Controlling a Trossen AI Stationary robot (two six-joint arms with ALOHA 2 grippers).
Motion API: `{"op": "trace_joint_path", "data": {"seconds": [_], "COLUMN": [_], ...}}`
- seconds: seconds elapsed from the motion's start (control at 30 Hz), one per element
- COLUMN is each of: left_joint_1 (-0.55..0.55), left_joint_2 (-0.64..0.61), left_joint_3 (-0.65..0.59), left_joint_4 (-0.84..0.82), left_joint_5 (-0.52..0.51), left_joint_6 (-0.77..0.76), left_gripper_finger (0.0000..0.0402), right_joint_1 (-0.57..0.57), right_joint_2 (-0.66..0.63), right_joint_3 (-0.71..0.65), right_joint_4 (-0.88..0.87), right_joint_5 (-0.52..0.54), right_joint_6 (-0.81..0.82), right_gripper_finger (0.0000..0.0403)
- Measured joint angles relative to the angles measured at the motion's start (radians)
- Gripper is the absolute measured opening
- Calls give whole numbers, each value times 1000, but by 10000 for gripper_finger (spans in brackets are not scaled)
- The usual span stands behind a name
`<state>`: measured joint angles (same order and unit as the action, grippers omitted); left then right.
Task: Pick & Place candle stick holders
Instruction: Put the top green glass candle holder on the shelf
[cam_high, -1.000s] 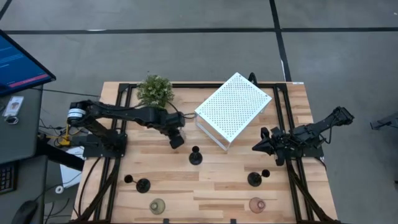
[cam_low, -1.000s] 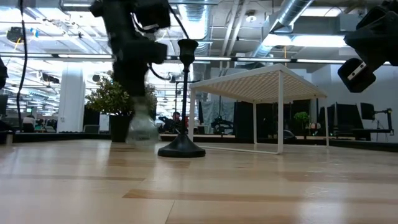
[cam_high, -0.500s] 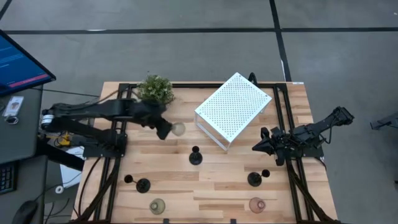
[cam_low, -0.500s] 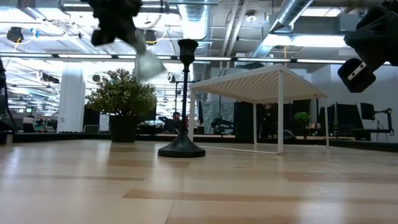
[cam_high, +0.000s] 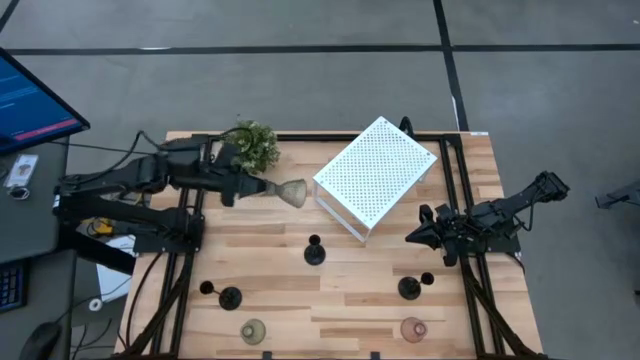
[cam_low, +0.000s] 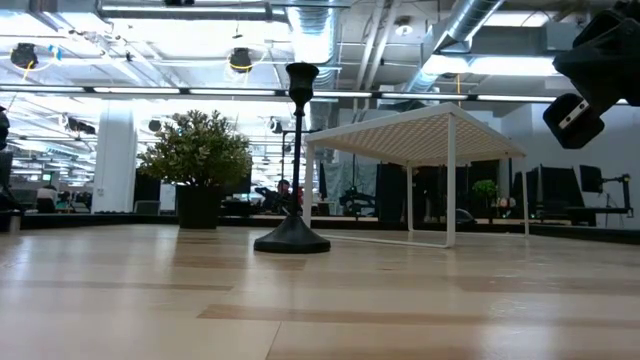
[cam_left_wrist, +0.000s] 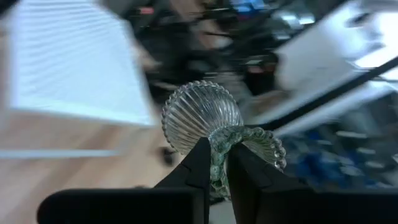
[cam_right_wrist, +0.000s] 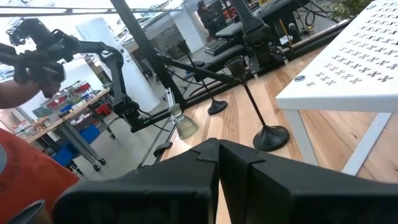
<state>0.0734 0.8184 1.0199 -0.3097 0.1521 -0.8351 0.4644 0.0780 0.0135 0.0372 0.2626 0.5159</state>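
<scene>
My left gripper (cam_high: 260, 188) is high above the table's far left, next to the potted plant (cam_high: 250, 145), shut on a greenish-grey ribbed glass candle stick holder (cam_high: 293, 190). The holder's bulb (cam_left_wrist: 200, 115) points away from the fingers toward the white perforated box (cam_high: 375, 178). Three black holders stand on their round bases: one mid-table (cam_high: 314, 250), one near left (cam_high: 228, 296), one near right (cam_high: 410, 287). A greenish glass holder (cam_high: 253, 331) and a pink one (cam_high: 413, 328) stand at the near edge. My right gripper (cam_high: 415, 237) is shut and empty at the right. My left gripper pinches the glass holder's scalloped rim (cam_left_wrist: 219, 163) between its two fingers. The fingers lie about level and come at it from the table's left. The holder is lifted clear of the table and lies on its side, its bulb sticking out past the fingertips.
The white perforated box stands on legs at the far middle, close to the held holder. The plant is at the far left. Black frame rails run along both table sides. In the low view the mid-table black holder (cam_low: 293, 160) stands before the box (cam_low: 420, 135).
My left gripper has risen from the table with the glass holder and gone toward the far left, leaving the low view. It has tipped from pointing down to about level. The holder is now lifted clear and turned onto its side.
</scene>
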Motion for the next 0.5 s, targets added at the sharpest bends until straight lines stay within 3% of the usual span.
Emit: {"op": "trace_joint_path", "data": {"seconds": [0.33, 0.5], "left_joint_1": [0, 0], "left_joint_2": [-5, -5], "left_joint_3": [0, 0], "left_joint_4": [338, 479], "left_joint_5": [312, 420], "left_joint_6": [-19, -18], "left_gripper_finger": [30, 30], "right_joint_1": [0, 0], "right_joint_2": [0, 0], "right_joint_3": [0, 0], "right_joint_4": [0, 0], "right_joint_5": [0, 0], "right_joint_6": [0, 0], "right_gripper_finger": [1, 1]}}
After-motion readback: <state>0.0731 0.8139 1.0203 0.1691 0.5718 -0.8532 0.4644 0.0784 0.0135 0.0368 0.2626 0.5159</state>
